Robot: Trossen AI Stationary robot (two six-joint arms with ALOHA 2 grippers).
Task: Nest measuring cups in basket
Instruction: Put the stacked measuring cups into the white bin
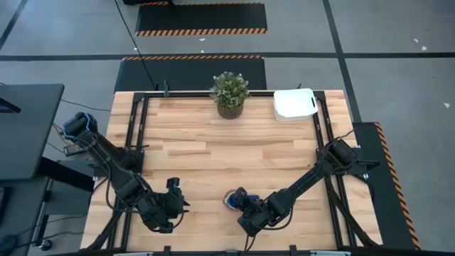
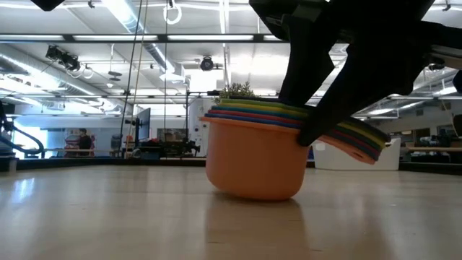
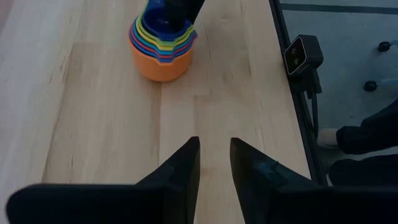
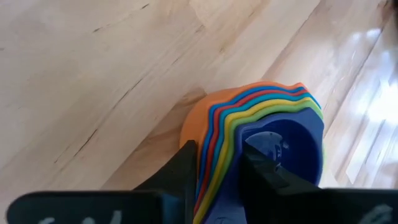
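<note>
Right tool (image 4: pixel 214 171) straddling the rim of the nested measuring cups (image 4: pixel 261 143), one finger inside, one outside, so the stack lifts as one | stack sits on the bench (image 1: pixel 213 153) near its front edge, well apart from the white basket (image 1: pixel 294 103) | left tool (image 3: pixel 214 165) idle, fingers narrowly parted, nearby

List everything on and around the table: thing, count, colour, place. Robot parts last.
measuring cups: one nested stack, orange outermost, then blue, red, green, yellow and dark blue inside; near table edge, centre.
basket: one, white; far right corner, apart from the cups.
potted plant: one, green; far edge, centre.
table: one, light wood.
left pincer: dark, fingers slightly apart, holding nothing, near edge beside the stack.
right pincer: dark, fingers straddling the stack's rim.
</note>
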